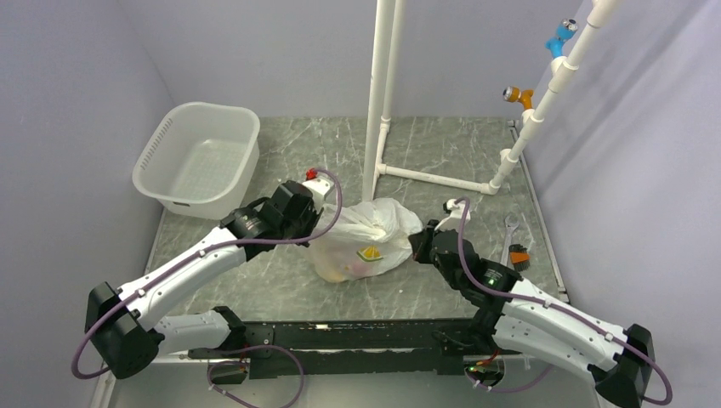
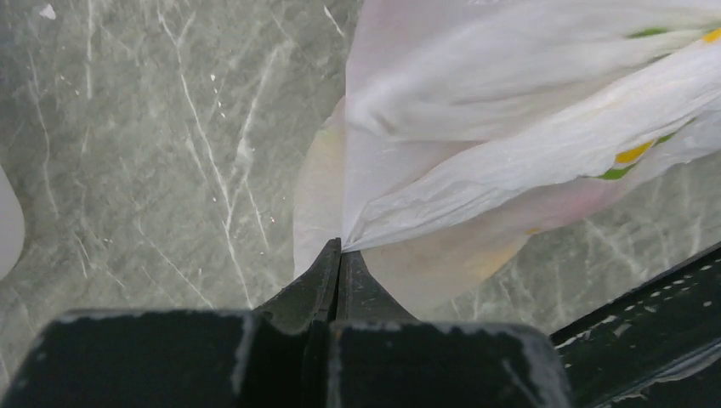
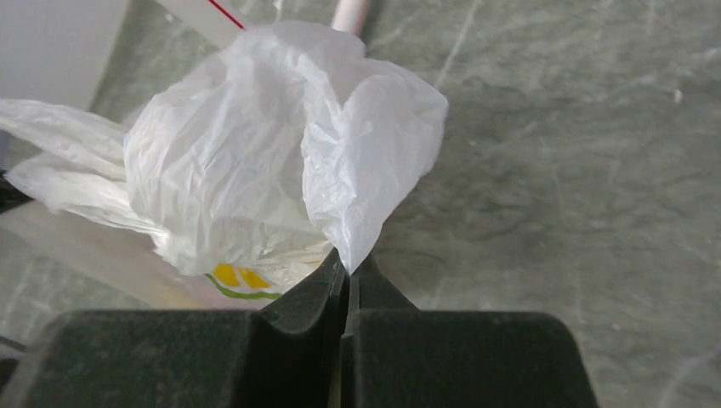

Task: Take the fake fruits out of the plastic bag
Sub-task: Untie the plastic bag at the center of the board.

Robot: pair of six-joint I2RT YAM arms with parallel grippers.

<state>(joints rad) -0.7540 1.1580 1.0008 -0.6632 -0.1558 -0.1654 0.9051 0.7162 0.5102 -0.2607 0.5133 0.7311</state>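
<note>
While the plastic bag point(image 1: 370, 238) lies in the middle of the grey marbled tabletop point(image 1: 442, 153), an arm grips it from either side. The left claw point(image 2: 340, 255) is pinched closed on a fold of thin film at the bag's left edge, and the plastic runs taut away from its tips. The right claw point(image 3: 347, 265) is closed too, nipping a puffed, crumpled flap on the bag's right side. The fake fruits point(image 1: 350, 269) are inside the bag, showing only as faint yellow and pink tints through its near part; I cannot tell one from another. A white perforated tub point(image 1: 197, 157) stands well apart at the far left, and a white pipe frame point(image 1: 380, 102) rises just behind the bag.
</note>
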